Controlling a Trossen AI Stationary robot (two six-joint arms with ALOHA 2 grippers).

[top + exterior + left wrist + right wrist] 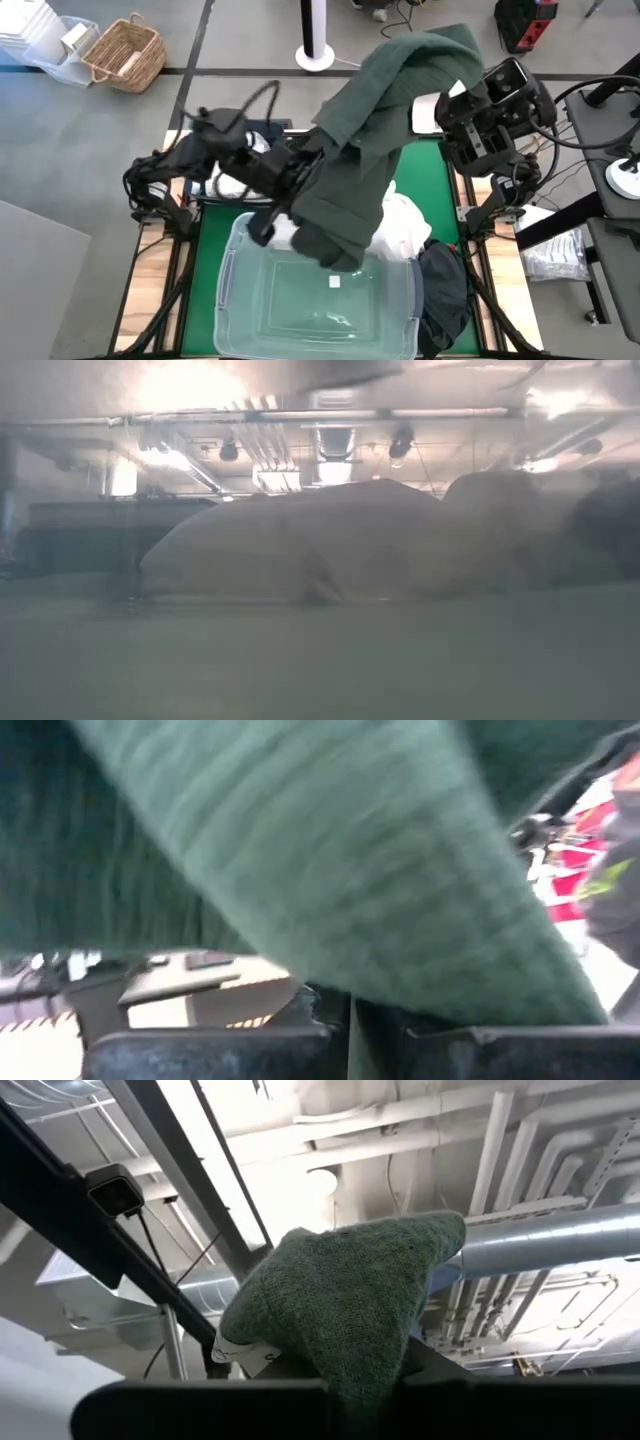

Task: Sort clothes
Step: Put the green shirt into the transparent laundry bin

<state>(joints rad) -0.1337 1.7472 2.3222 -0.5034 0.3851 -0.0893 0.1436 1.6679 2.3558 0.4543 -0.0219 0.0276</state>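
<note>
Dark green garment (385, 130): I hold it stretched high above the table, hanging between both grippers.
Right gripper (345, 1380): raised, pinching one corner.
Left gripper (305, 175): under the cloth; grip I cannot tell.
Below: clear tub (240, 300), white clothes (405, 225), black garment (445, 290) on the right.
</note>
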